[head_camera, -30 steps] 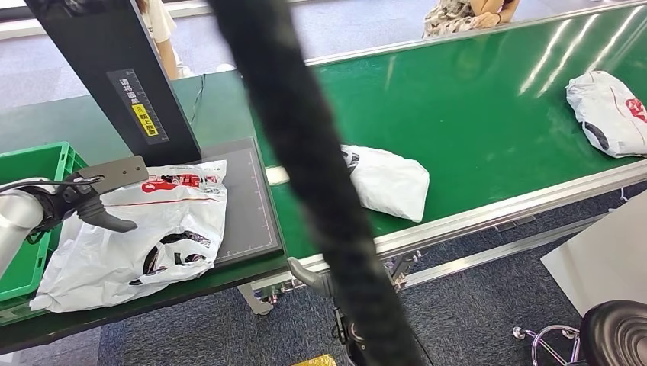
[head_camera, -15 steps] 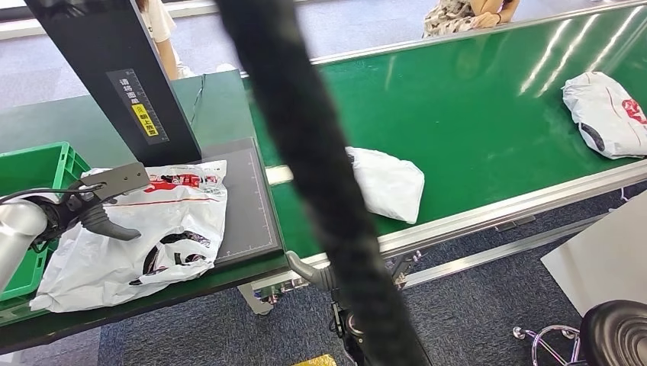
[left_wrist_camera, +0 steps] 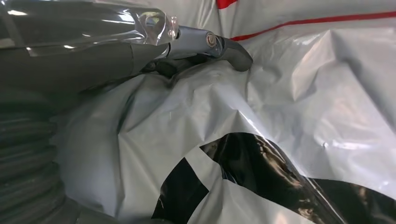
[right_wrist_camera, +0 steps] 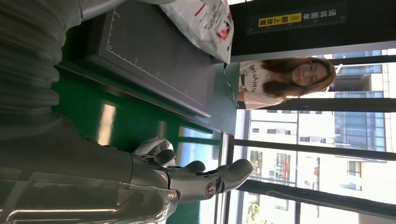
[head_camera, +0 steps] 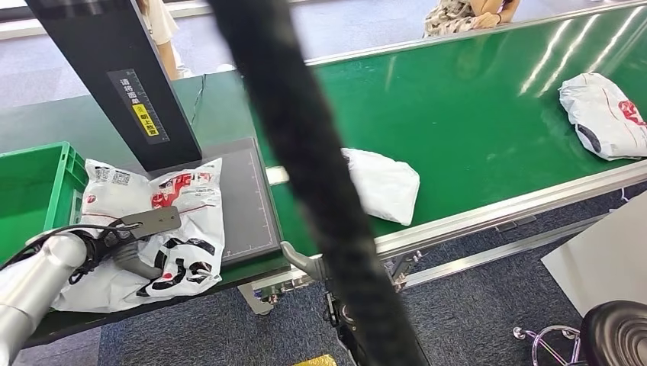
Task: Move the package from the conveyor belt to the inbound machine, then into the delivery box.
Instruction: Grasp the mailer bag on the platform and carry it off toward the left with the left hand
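At the far left of the head view, a green plastic crate [head_camera: 30,191] stands on the dark green desk [head_camera: 91,122], just beside the crumpled white plastic package with red and black print [head_camera: 114,206]. That package lies partly on the desk and partly on the dark grey flat gridded scanning plate [head_camera: 248,198] of the inbound machine, whose black slanted post with a yellow label [head_camera: 122,84] rises just behind it. The silver left arm comes in from the lower left, and the left hand [head_camera: 133,248] rests on the near part of the package; in the left wrist view the grey thumb [left_wrist_camera: 224,44] presses into the creased plastic [left_wrist_camera: 261,107], with the darker fingers bunched against the film, so the hand grips the package. A thick black ribbed cable [head_camera: 305,183] crosses the middle of the head view from top to bottom. To its right, a second white plastic bag [head_camera: 385,183] lies on the green conveyor belt [head_camera: 473,107], and a third white bag with red print [head_camera: 603,114] lies well apart from it toward the far right. The right hand [right_wrist_camera: 196,179] appears in the right wrist view with its fingers curled loosely apart and nothing in them. A person in a white shirt [right_wrist_camera: 266,77] stands behind the desk.
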Available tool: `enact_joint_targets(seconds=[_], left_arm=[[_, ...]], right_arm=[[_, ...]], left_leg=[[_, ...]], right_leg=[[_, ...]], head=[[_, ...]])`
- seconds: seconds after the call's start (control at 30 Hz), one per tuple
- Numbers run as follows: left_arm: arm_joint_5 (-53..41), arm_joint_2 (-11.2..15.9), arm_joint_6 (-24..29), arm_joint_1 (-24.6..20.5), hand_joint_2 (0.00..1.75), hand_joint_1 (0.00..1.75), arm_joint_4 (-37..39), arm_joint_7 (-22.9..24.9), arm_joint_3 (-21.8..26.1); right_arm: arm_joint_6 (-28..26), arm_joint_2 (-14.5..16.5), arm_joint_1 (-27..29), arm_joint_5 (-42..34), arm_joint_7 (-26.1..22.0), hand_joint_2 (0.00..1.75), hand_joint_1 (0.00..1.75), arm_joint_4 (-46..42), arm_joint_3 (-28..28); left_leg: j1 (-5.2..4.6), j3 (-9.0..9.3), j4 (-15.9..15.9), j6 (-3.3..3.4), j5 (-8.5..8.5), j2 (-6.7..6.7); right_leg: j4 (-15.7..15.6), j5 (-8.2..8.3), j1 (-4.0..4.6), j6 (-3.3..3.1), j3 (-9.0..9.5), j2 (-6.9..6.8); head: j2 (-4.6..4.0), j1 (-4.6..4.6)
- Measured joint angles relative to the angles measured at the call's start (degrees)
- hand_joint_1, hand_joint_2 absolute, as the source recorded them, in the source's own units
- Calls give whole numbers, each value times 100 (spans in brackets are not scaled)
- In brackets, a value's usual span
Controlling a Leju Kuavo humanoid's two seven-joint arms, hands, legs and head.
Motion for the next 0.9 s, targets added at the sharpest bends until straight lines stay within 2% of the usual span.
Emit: enact_joint_targets(seconds=[0.33,0.6,0.63,0.73,0.77,0.9], left_arm=[[42,12,351,155,175,0,30,-143,-26],[217,-40,1273,482,175,1,30,-321,64],[232,-50,1360,513,175,30,30,-329,82],[254,-81,1603,592,175,159,30,-342,152],[255,-91,1670,609,175,175,30,-340,172],[251,-120,1785,614,175,175,30,-313,234]], right_arm=[[-57,51,-171,-72,0,175,0,267,86],[-5,101,-297,-43,0,175,0,369,123],[-10,105,-305,-39,0,175,0,371,126],[-43,111,-299,-34,0,175,0,371,127],[-55,111,-289,-31,0,175,0,369,127],[-83,111,-228,-26,0,175,0,343,126]], left_leg=[[0,36,-3,0,1,-4],[0,74,-4,1,-1,-11],[0,78,-4,1,-1,-12],[-1,88,-4,2,1,-11],[-1,90,-4,2,1,-11],[-1,96,-4,2,1,-10]], right_leg=[[-1,-1,0,-2,40,-5],[-4,-6,0,0,81,-13],[-5,-6,0,1,86,-14],[-5,-6,-1,1,95,-14],[-5,-5,-1,1,97,-14],[-5,-4,-1,1,104,-14]], head=[[0,1],[0,1],[0,1],[0,1],[0,1],[0,1]])
